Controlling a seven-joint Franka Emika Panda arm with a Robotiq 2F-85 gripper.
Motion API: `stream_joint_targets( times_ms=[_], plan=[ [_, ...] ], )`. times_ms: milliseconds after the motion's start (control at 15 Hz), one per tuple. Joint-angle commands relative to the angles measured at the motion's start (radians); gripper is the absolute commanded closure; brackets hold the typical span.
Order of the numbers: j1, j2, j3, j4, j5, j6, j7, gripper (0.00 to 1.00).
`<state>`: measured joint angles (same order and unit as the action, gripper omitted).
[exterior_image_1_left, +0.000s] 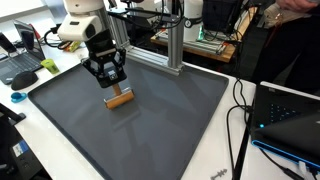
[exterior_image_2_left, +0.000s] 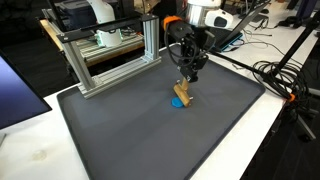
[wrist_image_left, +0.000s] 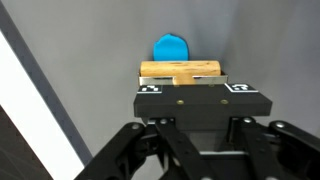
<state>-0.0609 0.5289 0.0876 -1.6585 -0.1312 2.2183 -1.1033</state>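
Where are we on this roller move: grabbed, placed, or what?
Done: the hand is shut on the wooden roller. In hand: it holds the roller low over the grey mat, right by the blue piece; whether roller and piece touch is unclear. Left: the roller is not yet released, which is probably the remaining step.

One wooden roller (wrist_image_left: 180, 70), one blue piece (wrist_image_left: 171, 47), one grey mat (exterior_image_1_left: 160, 125), one metal frame (exterior_image_2_left: 150, 40).
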Motion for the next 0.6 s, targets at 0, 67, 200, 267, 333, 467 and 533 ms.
stream_joint_targets(
  times_ms=[0,67,200,267,333,467,533],
  plan=[
    [-0.01,0.045,-0.015,0.022,-0.002,-0.021,-0.005,0.78],
    [-0.013,0.047,-0.018,0.023,-0.002,-0.024,-0.004,0.78],
    [-0.015,0.048,-0.026,0.022,-0.008,-0.021,-0.002,0.78],
    [-0.016,0.048,-0.029,0.021,-0.011,-0.02,-0.001,0.78],
    [-0.016,0.049,-0.034,0.02,-0.017,-0.018,0.001,0.78],
    [-0.016,0.049,-0.04,0.019,-0.023,-0.019,0.001,0.78],
    [-0.016,0.049,-0.043,0.018,-0.024,-0.019,0.001,0.78]
  ],
)
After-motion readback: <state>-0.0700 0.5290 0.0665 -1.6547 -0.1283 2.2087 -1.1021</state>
